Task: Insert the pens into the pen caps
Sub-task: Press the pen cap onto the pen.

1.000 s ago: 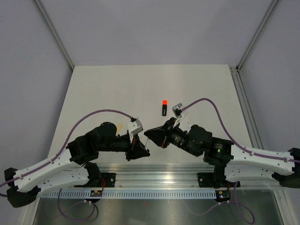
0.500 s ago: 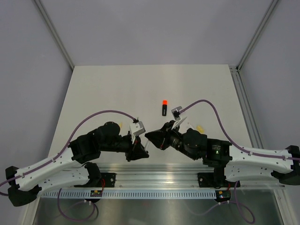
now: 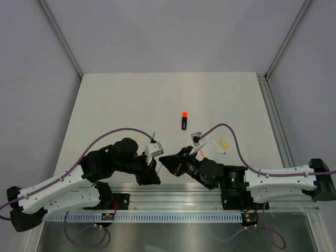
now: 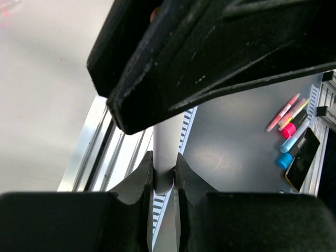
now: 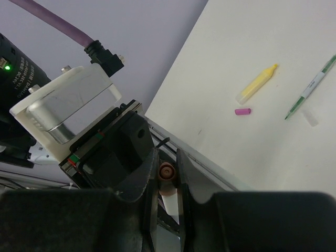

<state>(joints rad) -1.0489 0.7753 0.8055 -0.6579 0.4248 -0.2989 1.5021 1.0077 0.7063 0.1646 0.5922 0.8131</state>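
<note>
Left jaws are nearly shut on the thin grey pen [image 4: 167, 139], its axis across the fingers, pointing at the right arm. Right jaws pinch the brownish-maroon cap [image 5: 167, 172], seen end-on. The 2 sit nose-to-nose at the worktop [image 3: 115, 100] near edge. Next move probably needs the axes collinear. Can't tell if the cap mouth faces the pen.

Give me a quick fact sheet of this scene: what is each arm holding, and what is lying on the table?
Left tool: closed on a grey pen
Right tool: closed on a brownish cap
Arms: tips facing each other over the near edge of the table
Pen in cap: cannot tell from these views
Lying on table: black highlighter with orange tip, yellow highlighter, thin white pen, small pink cap, whitish cap
</note>
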